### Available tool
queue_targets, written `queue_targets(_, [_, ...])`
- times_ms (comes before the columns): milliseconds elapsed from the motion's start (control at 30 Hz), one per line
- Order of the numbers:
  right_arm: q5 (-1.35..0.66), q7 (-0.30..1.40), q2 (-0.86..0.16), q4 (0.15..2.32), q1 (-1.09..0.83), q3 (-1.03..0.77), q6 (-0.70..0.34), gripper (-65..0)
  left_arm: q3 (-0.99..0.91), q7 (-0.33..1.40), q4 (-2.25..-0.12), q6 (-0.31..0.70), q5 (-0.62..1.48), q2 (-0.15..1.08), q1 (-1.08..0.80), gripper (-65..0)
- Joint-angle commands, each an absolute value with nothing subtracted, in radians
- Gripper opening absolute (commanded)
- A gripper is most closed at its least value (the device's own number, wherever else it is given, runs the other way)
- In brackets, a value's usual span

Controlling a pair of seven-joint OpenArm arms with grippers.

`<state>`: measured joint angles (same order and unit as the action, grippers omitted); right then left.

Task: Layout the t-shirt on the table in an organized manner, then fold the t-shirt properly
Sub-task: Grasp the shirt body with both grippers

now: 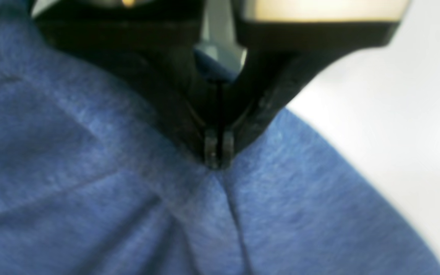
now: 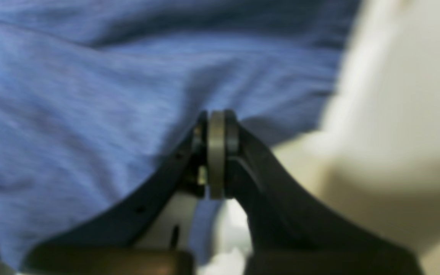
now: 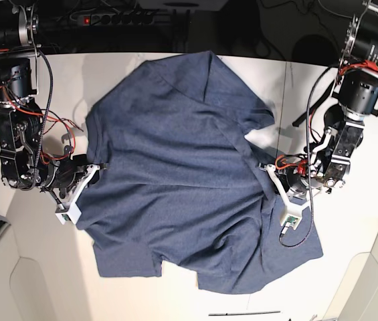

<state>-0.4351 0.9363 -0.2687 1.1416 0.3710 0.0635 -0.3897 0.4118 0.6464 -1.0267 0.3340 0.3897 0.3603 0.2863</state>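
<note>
The t-shirt [image 3: 189, 180] is spread, rumpled, plain side up, across the middle of the surface [image 3: 349, 267]. Its edges are pinched by the left claw [image 3: 267, 167] and right claw [image 3: 100, 166] (both clamped tight on cloth).

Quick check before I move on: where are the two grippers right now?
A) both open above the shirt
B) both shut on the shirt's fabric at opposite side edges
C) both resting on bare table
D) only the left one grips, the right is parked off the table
B: the left gripper and right gripper each pinch the t-shirt with jaws closed, at opposite side edges in the base view.
</note>
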Motion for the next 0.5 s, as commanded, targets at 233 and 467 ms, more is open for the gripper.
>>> queue_targets(233, [-0.479, 0.925, -0.118, 1.427, 0.19, 0.059, -0.424, -65.0, 0.252, 0.506, -1.402, 0.476, 0.348, 0.349, 0.199, -65.0])
queue_targets(467, [-0.456, 0.924, -0.057, 1.575, 0.021, 0.059, -0.425, -65.0, 0.155, 0.482, -1.431, 0.471, 0.292, 0.359, 0.287, -48.4])
